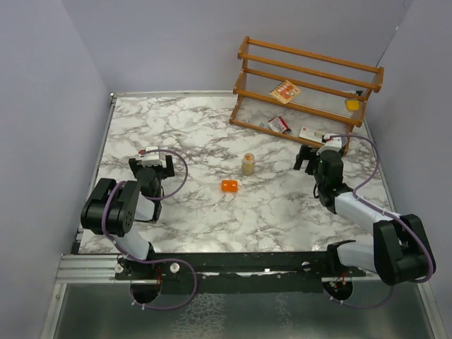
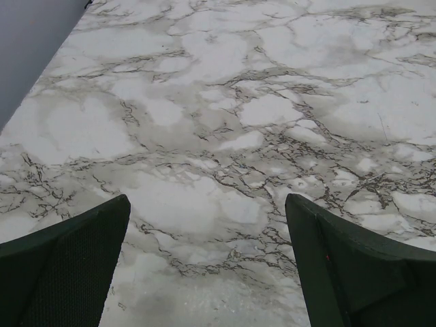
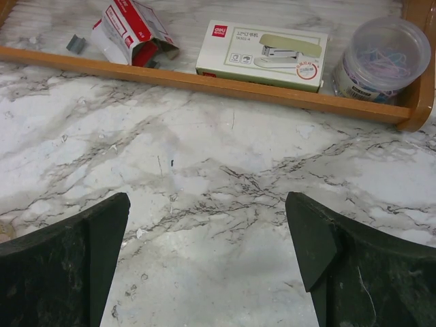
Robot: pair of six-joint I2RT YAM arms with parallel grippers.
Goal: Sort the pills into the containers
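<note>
1. Left gripper, right gripper: spread wide, holding nothing.
2. Clear jar, orange box: mid-table between arms, near each other, untouched.
3. Seemingly opening step; next, reach toward jar, jaws straddling it.

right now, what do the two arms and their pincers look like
The left arm and right arm both have black joint housings, pale grey links and thin purple cables looping alongside. The left pincer and right pincer each have dark, wedge-shaped fingers, dusty and scuffed on the right.
</note>
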